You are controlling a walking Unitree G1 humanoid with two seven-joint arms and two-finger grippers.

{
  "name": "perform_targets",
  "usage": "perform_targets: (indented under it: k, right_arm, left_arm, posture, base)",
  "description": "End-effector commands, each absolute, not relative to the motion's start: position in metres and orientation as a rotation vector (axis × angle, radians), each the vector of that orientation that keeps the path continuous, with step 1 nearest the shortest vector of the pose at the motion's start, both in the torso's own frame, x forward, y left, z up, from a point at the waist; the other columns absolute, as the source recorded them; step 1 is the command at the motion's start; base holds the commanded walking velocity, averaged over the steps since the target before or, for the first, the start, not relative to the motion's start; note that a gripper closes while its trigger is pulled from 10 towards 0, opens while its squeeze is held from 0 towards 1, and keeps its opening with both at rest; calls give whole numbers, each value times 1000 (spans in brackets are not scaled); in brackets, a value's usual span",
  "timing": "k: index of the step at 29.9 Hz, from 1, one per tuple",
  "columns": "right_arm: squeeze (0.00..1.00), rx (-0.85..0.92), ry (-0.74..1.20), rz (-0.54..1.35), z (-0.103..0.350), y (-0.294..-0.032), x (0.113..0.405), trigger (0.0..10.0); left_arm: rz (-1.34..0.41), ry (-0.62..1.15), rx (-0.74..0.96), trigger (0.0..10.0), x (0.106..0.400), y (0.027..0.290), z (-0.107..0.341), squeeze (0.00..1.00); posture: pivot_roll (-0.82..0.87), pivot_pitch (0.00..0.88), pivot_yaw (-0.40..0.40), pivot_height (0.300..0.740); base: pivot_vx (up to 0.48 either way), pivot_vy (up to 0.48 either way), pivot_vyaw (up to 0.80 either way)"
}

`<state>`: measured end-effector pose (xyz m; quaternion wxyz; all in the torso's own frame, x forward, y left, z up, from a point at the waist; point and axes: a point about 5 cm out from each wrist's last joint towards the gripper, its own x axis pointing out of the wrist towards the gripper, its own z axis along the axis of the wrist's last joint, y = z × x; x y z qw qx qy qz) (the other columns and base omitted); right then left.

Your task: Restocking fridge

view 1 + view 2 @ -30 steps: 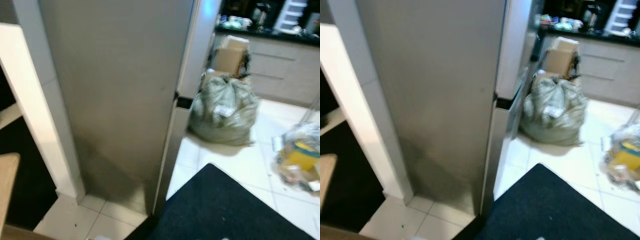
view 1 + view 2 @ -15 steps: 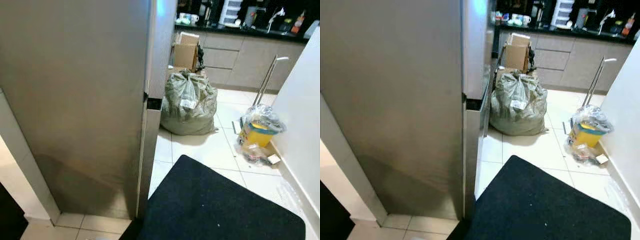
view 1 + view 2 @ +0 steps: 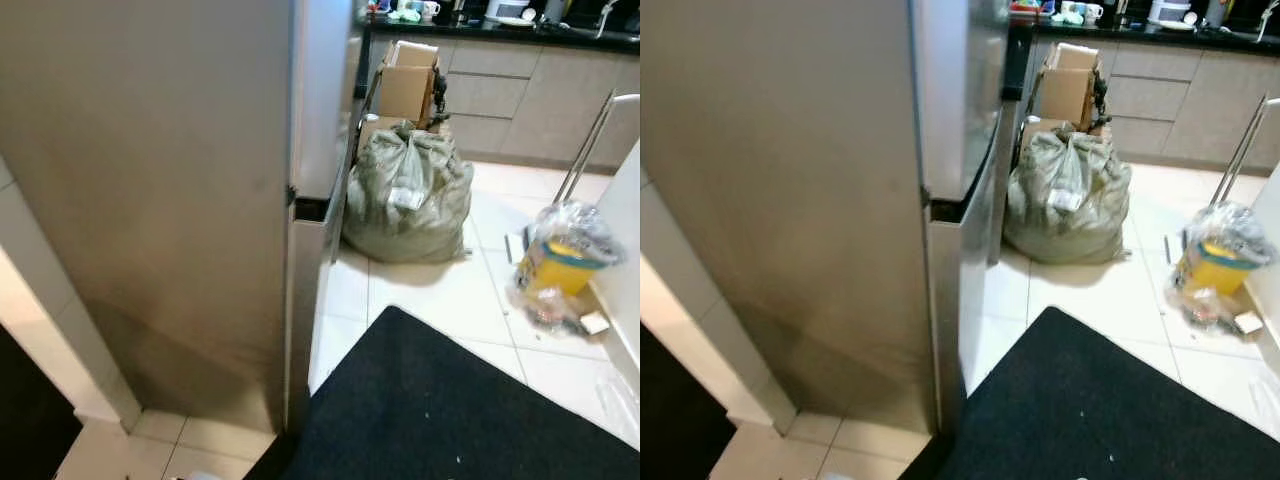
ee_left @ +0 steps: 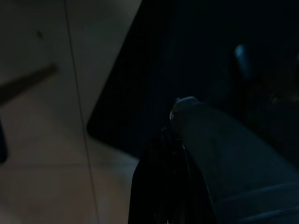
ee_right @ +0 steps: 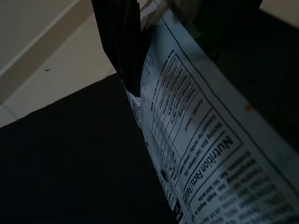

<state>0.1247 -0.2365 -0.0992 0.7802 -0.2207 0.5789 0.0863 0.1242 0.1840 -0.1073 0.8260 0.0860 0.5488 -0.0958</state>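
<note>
Left eye view: pale tiled floor [image 3: 430,300], black mat [image 3: 450,410], stainless fridge [image 3: 170,200] with doors closed, tied grey sack [image 3: 408,195] beside it. Right wrist view: right claw [image 5: 122,42] clenched on white packet [image 5: 201,154] printed "Nutrition Facts". Left claw [image 4: 166,182]: cannot tell.

A big silver fridge [image 3: 810,200] stands close on the left, its doors shut. A dark mat [image 3: 1110,410] lies on the white tiled floor [image 3: 1090,295]. A full grey-green bag [image 3: 1068,200] sits by cardboard boxes [image 3: 1068,88].
</note>
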Motion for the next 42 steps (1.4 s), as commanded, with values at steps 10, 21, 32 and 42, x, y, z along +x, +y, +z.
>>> perform_targets:
  k: [10, 21, 32, 42]
  right_arm:
    - [0, -467, 1228, 197, -98, -234, 129, 10000]
    - [0, -452, 1209, 219, -96, -234, 134, 10000]
    - [0, -439, 1219, 249, -97, -232, 132, 10000]
    - [0, -413, 1219, 257, -98, -229, 132, 10000]
  left_arm:
    - [-212, 1227, 200, 10000, 109, 187, -112, 0]
    - [-210, 1220, 203, 10000, 111, 186, -111, 0]
    - [-188, 1218, 204, 10000, 111, 188, -111, 0]
    - [-189, 1215, 204, 10000, 112, 188, -111, 0]
  posture:
    - [-46, 0, -31, 740]
    - [-46, 0, -33, 740]
    - [-45, 0, -32, 740]
    - [-43, 0, -26, 740]
  base:
    - [0, 0, 0]
    - [0, -318, 0]
    - [0, 0, 218]
    - [0, 0, 800]
